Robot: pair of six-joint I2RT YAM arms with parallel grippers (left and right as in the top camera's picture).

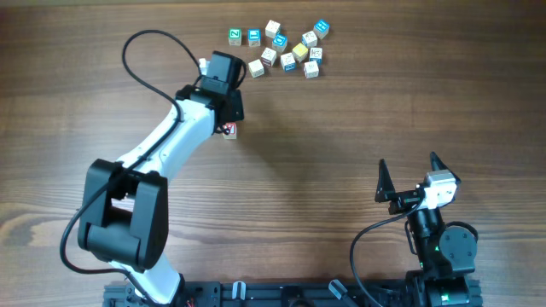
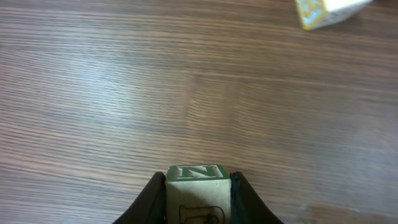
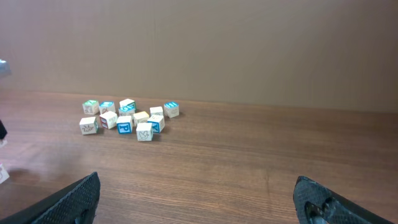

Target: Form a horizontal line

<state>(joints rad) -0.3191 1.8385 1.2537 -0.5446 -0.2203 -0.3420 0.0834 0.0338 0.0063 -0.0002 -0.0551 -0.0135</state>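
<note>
- Wooden table (image 1: 358, 111), brown grain, bearing the blocks and both arms.
- Clenched left gripper (image 1: 230, 126) reaching out over the left-centre of the table, a little nearer than the block cluster (image 1: 286, 47) and just left of it.
- Grasping one lettered block (image 2: 196, 193), black fingers (image 2: 152, 199) pressed against its left and right sides.
- Green N on the top face of that block in the left wrist view; dark outlined letter on the face toward the camera, cut off by the frame edge.
- From overhead, another block, red-and-white, peeking out below the gripper, resting on the wood.
- Cluster lying at the far side of the table: about a dozen small cubes, white, blue, teal, one yellowish. Two side by side at its left end, the rest bunched loosely, not in a row.
- One stray cube (image 2: 326, 11) with a yellow edge at the far right of the left wrist view, well apart from the held block.
- Released right gripper (image 1: 408, 164) at the near right, well apart from the cluster, fingers (image 3: 74, 199) spread wide over bare wood.
- Same cluster small and far left in the right wrist view.
</note>
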